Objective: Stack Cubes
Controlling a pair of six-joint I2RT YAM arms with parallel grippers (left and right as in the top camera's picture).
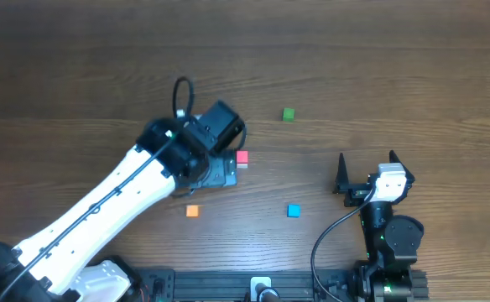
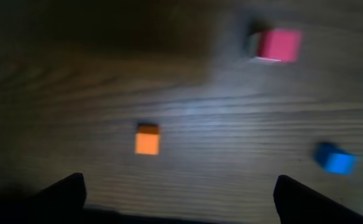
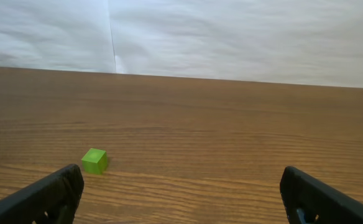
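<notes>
An orange cube (image 1: 193,210) lies on the brown wooden table (image 1: 77,67), well apart from the other cubes. The left gripper (image 2: 178,190) hangs lifted over the table near it, its fingers spread wide and holding nothing. A pink cube (image 1: 242,157) sits just beside that arm's wrist. A green cube (image 1: 289,114) lies farther up and a blue cube (image 1: 293,210) lower down. At the right, the right gripper (image 1: 367,168) is also wide and empty, facing the far side of the table, with the green cube off to its left.
</notes>
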